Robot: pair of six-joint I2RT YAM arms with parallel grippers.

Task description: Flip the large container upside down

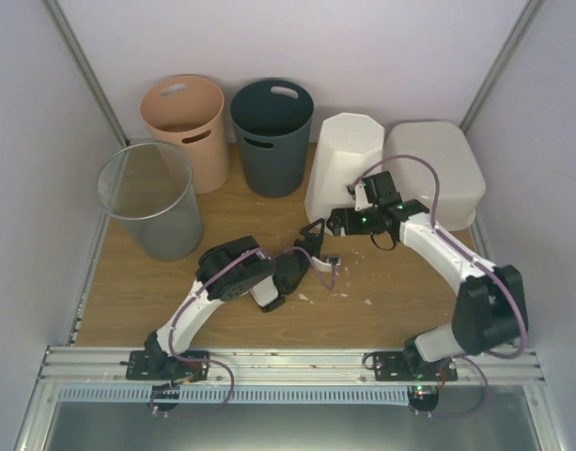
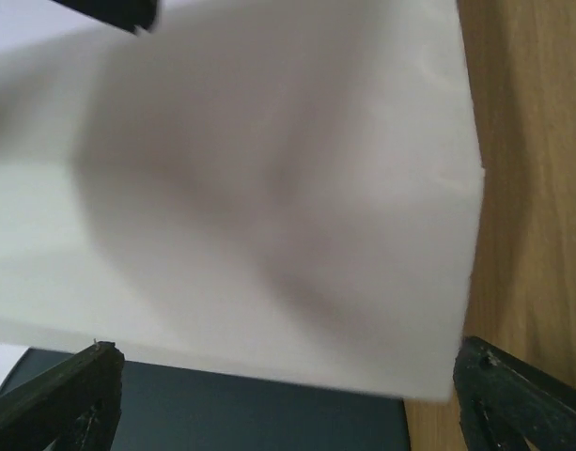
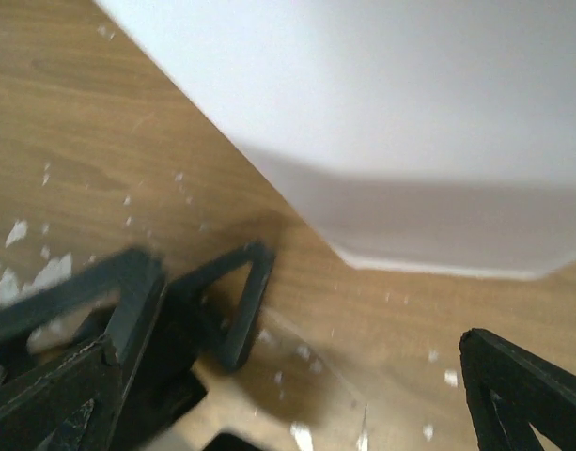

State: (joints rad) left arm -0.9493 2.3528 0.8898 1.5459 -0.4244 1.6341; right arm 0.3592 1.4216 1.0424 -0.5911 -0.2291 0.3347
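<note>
The large container (image 1: 438,169), a tall white faceted bin, stands right of the dark bin with a smooth closed face up and no opening showing. Neither gripper touches it. My right gripper (image 1: 338,223) is open low over the table at its foot, with bare wood between its fingers (image 3: 522,395). The left gripper (image 1: 319,246) is also open, facing that bin's white wall (image 2: 269,188), and holds nothing. One of its triangular fingers (image 3: 236,301) shows in the right wrist view.
A dark bin (image 1: 272,136) and a peach bin (image 1: 187,127) stand along the back wall, and a wire-mesh bin (image 1: 151,197) stands at the left. White flecks (image 1: 367,303) litter the wood. The two grippers are close together.
</note>
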